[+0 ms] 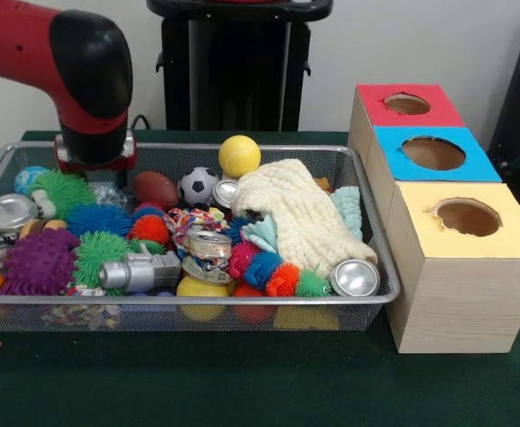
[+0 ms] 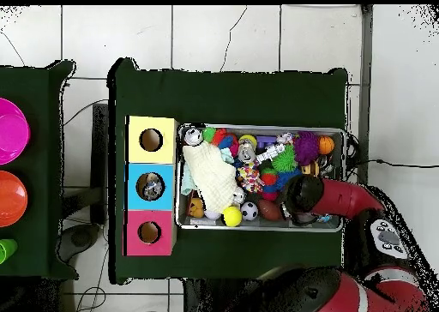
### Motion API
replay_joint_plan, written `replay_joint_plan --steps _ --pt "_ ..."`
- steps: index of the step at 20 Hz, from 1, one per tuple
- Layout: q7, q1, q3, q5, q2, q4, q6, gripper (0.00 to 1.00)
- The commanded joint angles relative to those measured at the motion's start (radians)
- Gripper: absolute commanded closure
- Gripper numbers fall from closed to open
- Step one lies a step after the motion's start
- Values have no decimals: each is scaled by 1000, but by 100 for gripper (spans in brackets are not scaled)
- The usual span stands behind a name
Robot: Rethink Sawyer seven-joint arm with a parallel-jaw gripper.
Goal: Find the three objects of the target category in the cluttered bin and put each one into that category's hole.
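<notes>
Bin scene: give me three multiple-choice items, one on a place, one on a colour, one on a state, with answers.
1. Where does the cream cloth lie?
A. on the boxes
B. in the bin, at the end nearest the boxes
C. on the green table

2. What colour is the top of the middle box?
A. blue
B. red
C. yellow

3. How does the yellow ball sit?
A. buried under the cloth
B. inside a hole
C. on top of the clutter, at the bin's far rim

Answers: B, the cloth drapes over the toys next to the boxes; A, blue sits between red and yellow; C, it shows whole above the other toys.
</notes>
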Motion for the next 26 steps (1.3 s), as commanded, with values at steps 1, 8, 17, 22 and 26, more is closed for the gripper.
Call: replay_joint_plan --steps 1,8,17,22,26 --pt "54 3 38 -69 201 -91 -63 0" --pt "72 -23 54 -96 184 -48 -255 0" --pt "106 -58 112 -119 100 44 -544 0" --pt "111 -56 125 -134 63 83 -654 0" --pt "88 -72 146 -137 66 91 -669 100"
